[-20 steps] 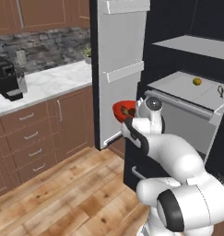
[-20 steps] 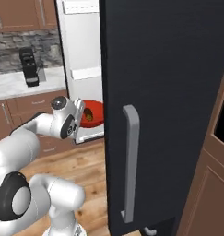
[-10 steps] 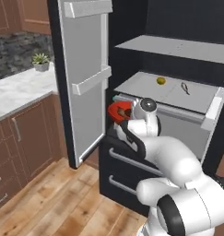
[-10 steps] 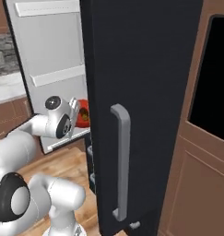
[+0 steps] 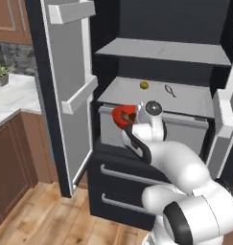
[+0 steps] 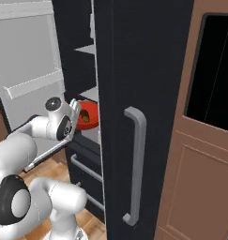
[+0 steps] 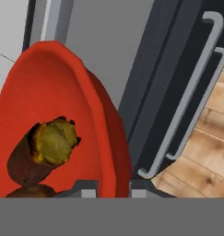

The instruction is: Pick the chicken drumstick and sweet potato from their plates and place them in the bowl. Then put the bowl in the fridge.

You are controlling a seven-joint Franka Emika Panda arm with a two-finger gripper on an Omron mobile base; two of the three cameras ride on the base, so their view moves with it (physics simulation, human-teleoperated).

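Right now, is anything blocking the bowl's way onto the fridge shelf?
Nothing visible blocks it. The end effector holds the red bowl at the front edge of the grey shelf. A small yellow item and a thin dark item lie farther back, leaving the front left bare.

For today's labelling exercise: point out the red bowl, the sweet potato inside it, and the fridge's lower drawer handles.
red bowl [image 7: 92, 120]: hand view, on its curved rim.
sweet potato [image 7: 44, 150]: hand view, on its yellowish cut end.
lower drawer handles [image 5: 119, 174]: left base view, on the upper silver bar.
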